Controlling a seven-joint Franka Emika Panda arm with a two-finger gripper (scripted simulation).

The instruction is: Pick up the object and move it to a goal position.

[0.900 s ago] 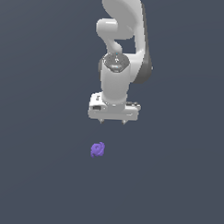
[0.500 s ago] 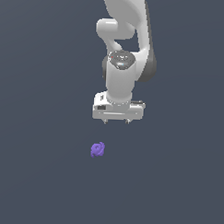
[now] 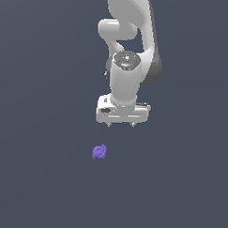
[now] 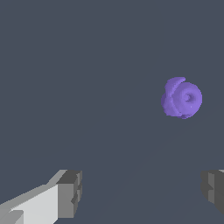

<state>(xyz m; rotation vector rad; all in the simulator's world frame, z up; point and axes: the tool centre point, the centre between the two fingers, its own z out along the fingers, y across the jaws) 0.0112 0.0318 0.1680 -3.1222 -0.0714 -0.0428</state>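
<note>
The object [image 3: 99, 152] is a small purple lumpy blob with swirled ridges, lying on the dark grey floor. My white gripper [image 3: 120, 124] hangs above the floor, a short way off the blob toward the exterior view's right and farther up the picture, not touching it. Two short fingertips [image 3: 110, 124] poke out under the hand, spread apart. In the wrist view the object [image 4: 181, 98] lies ahead of the open gripper [image 4: 142, 192], nearer the finger [image 4: 213, 185] that sits at the frame's edge; nothing is between the fingers.
Only the flat dark grey floor [image 3: 42, 178] and the white arm [image 3: 130, 46] rising behind the gripper are in view. No goal marker shows.
The gripper has drifted slightly toward the exterior view's right and a little lower. The purple object has not moved.
</note>
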